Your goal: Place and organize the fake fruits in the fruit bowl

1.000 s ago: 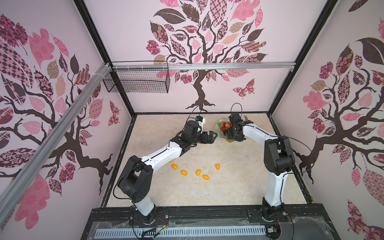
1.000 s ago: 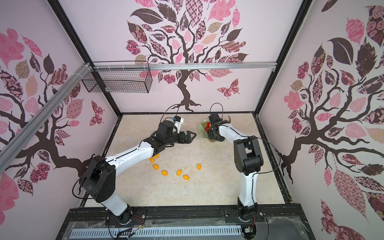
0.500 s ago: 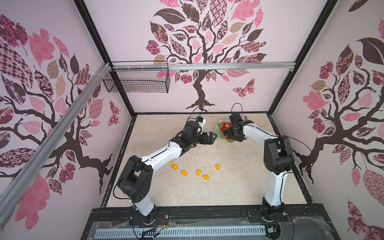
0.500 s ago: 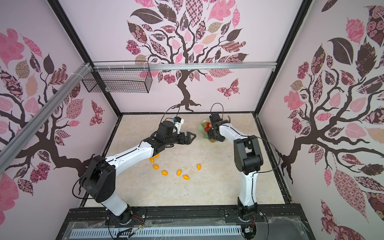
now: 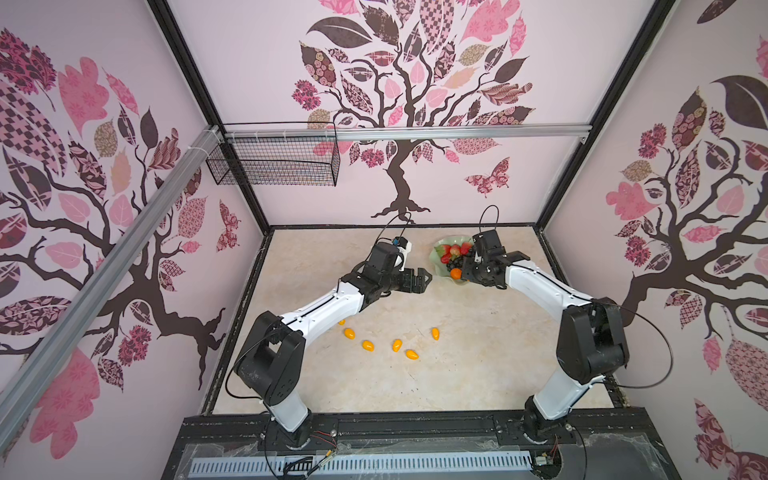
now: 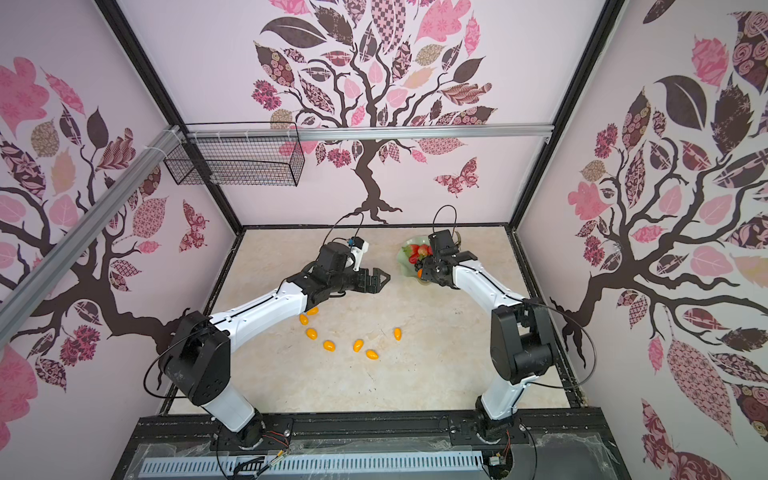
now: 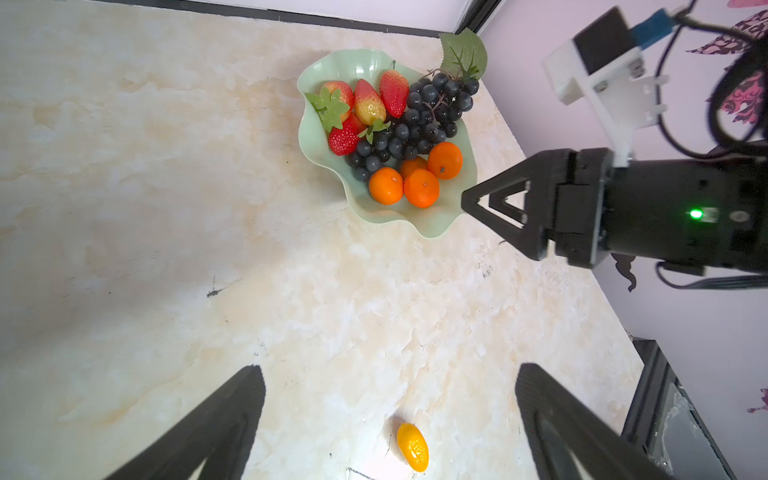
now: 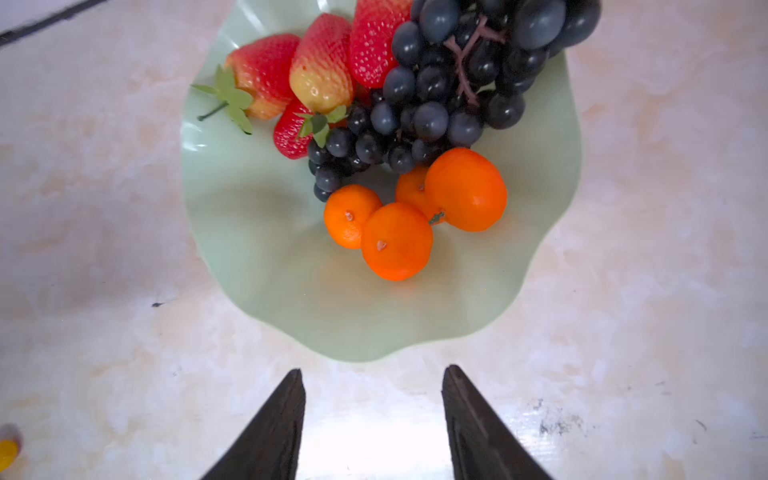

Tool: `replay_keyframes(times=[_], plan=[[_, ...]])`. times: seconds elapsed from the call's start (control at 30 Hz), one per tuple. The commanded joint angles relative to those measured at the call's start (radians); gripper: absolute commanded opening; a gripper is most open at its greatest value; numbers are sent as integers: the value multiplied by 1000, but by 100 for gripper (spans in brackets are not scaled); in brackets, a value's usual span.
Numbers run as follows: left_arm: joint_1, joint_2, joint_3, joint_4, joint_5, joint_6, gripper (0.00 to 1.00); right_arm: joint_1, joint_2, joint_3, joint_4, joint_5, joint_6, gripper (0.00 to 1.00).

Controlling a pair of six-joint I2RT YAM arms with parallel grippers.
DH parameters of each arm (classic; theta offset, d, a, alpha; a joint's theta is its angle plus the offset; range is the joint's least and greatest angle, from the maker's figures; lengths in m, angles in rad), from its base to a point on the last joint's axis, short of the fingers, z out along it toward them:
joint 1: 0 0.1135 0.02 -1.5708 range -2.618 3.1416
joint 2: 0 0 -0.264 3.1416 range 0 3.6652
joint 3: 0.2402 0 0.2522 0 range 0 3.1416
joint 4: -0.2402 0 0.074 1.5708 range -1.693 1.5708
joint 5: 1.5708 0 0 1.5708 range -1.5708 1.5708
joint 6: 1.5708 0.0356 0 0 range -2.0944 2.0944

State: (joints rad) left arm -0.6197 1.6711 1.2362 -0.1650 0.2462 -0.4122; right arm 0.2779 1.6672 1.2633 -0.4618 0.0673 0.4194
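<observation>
Overhead, in both top views, the right gripper [image 5: 466, 272] hangs over the near rim of the fruit bowl [image 5: 439, 266]. The left gripper [image 5: 423, 279] is just beside the bowl, and the kumquats [image 5: 397, 345] lie well apart, unmoved since a second ago. Left wrist view: fingers [image 7: 232, 415] wide apart, empty. Right wrist view: fingers [image 8: 274, 424] parted, empty, with the tangerines [image 8: 397, 241] in the bowl ahead.

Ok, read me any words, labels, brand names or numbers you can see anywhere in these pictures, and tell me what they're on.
No text can be read in any view.
The fruit bowl: plain, no label.
The tangerines, strawberries, grape bunch and kumquats: no stickers or print.
The right gripper: a green light, no lettering legible.
The tree decals on the walls: no words.
</observation>
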Motion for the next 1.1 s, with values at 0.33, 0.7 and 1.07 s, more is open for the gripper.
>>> replay_keyframes(times=[0.33, 0.7, 1.07], plan=[[14, -32, 144, -312, 94, 268, 99, 212, -163, -193, -6, -28, 50, 58], [87, -5, 234, -528, 297, 478, 98, 388, -73, -183, -58, -44, 166, 57], [164, -134, 56, -450, 521, 738, 94, 390, 8, -185, -147, -83, 223, 49]])
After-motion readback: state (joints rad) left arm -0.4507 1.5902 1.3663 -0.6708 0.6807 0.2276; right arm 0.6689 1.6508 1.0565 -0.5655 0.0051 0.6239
